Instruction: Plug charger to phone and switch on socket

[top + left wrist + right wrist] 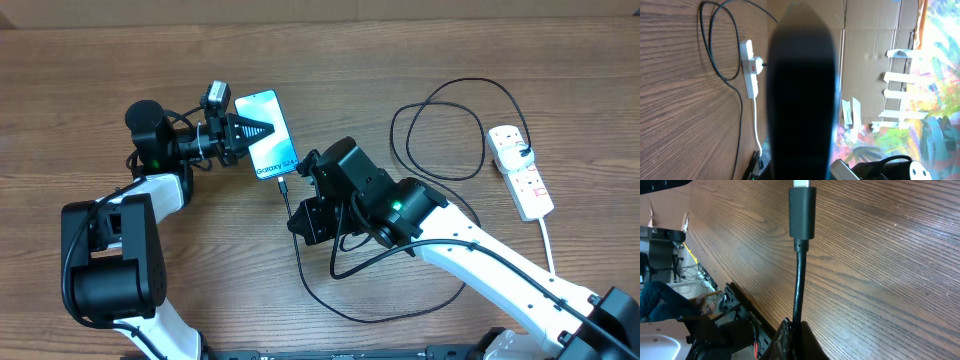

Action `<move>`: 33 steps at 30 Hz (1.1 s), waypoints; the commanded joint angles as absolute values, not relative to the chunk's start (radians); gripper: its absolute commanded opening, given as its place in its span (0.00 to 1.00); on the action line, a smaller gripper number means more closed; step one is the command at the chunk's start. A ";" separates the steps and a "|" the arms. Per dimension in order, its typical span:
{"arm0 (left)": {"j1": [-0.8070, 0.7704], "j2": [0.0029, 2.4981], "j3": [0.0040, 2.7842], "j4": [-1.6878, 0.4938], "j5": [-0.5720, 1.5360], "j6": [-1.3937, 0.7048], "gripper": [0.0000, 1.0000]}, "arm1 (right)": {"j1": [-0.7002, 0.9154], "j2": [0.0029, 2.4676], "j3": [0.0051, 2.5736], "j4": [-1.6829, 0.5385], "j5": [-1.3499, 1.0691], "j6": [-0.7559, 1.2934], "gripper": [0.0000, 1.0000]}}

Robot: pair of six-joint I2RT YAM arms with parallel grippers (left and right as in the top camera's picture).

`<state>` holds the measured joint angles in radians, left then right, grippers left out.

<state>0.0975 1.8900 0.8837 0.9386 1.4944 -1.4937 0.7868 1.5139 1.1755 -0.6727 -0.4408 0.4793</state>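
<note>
Item: 2-arm bench scene. Surface: brown wood-grain table (420, 60), matt and finely lined; cardboard wall (865, 50) with pale tape strips behind it, far beyond the phone. Left arm: reaches in from the left of the phone (272, 152), wrist rolled onto its side, left gripper (250, 129) clenched on the phone with a black wedge-shaped finger lying across the screen. Right arm: white links rising from the lower right of the phone, elbow folded, black wrist just below the phone's bottom edge; right gripper (792, 337) pinched tight on the charger (799, 280). Phone: slim, glossy, light blue screen. Charger: thin black cable in wide loops to the right of the phone; connector tip (802, 212) boxy, at the phone's bottom edge, seating not discernible. Socket (520, 172): white elongated strip, red switches, well right of the phone.
</note>
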 commanded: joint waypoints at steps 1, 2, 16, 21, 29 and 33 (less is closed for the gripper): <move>0.085 1.884 0.907 0.948 1.504 -1.488 0.04 | 0.785 1.516 1.192 -0.666 -0.445 0.486 0.04; 0.085 1.884 0.907 0.948 1.512 -1.488 0.04 | 0.785 1.516 1.192 -0.666 -0.445 0.486 0.04; 0.100 1.884 0.907 0.956 1.546 -1.462 0.04 | 0.785 1.516 1.192 -0.667 -0.445 0.486 0.04; 0.099 1.884 0.907 0.956 1.546 -1.463 0.04 | 0.785 1.516 1.192 -0.667 -0.446 0.487 0.04; 0.097 1.884 0.907 1.051 1.568 -1.463 0.04 | 0.785 1.516 1.193 -0.616 -0.445 0.486 0.04; 0.097 1.884 0.907 1.060 1.579 -1.463 0.04 | 0.784 1.516 1.192 -0.572 -0.436 0.487 0.04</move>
<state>0.0963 1.8900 0.8864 1.0489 1.5269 -1.4864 0.7876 1.5139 1.1755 -0.6102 -0.4561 0.4820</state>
